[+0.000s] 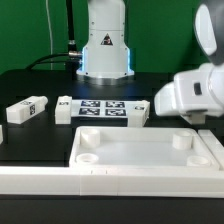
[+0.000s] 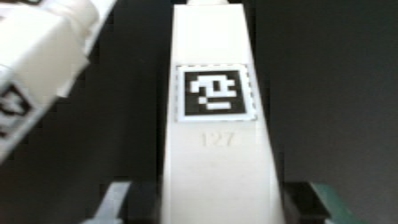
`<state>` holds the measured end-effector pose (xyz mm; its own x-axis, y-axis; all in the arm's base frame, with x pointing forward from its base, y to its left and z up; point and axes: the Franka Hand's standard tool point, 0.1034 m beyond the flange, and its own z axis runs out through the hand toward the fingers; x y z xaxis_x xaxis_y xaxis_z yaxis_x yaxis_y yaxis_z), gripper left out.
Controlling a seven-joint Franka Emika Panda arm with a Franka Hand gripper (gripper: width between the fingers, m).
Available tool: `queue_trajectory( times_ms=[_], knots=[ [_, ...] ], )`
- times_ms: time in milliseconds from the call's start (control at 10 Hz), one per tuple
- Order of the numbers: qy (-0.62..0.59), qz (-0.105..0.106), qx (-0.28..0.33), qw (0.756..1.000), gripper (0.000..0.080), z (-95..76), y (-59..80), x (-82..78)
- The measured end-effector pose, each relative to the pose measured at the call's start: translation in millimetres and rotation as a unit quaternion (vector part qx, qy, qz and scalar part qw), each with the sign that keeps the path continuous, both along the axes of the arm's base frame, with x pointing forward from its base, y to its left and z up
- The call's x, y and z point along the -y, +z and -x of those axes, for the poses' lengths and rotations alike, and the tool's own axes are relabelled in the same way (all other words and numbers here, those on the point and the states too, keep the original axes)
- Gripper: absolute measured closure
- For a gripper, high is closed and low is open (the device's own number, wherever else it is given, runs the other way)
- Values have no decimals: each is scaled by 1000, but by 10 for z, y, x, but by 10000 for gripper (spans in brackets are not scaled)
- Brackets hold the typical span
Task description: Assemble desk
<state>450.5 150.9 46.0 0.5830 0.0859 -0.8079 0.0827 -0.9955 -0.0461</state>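
Observation:
In the wrist view a long white desk leg (image 2: 215, 150) with a black-white tag (image 2: 215, 93) lies on the black table between my fingers. My gripper (image 2: 217, 207) is closed on the leg, with one fingertip (image 2: 118, 203) on each side. A second tagged leg (image 2: 39, 65) lies close beside it. In the exterior view the gripper (image 1: 204, 117) is low at the exterior view's right, behind the white tabletop tray (image 1: 150, 152), and hides the leg under it. Another leg (image 1: 25, 108) lies at the exterior view's left.
The marker board (image 1: 101, 108) lies in the middle of the table in front of the robot base (image 1: 106, 50). A long white rail (image 1: 90, 183) runs along the front edge, against the tray.

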Motion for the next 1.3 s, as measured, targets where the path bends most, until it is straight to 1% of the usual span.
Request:
queue_trajectory(
  times_ms=[100, 200, 300, 500, 600, 700, 800, 900, 1100, 1200, 1300],
  knots=[
    [-4, -9, 4, 1000, 510, -79, 188, 77],
    [-5, -13, 9, 1000, 510, -119, 263, 116],
    [-4, -14, 9, 1000, 509, -102, 207, 92],
    [-5, -16, 25, 1000, 509, -149, 195, 77],
    [-3, -20, 27, 999, 509, -158, 180, 86],
    [0, -37, 53, 998, 509, -279, 169, 123],
    [-1, -47, 85, 995, 509, -413, 307, 191],
    [-1, -54, 101, 993, 509, -503, 479, 281],
    [-2, -64, 137, 988, 509, -720, 745, 378],
    [-4, -66, 187, 980, 509, -852, 837, 360],
    [-4, -65, 217, 974, 509, -806, 811, 362]
  ],
)
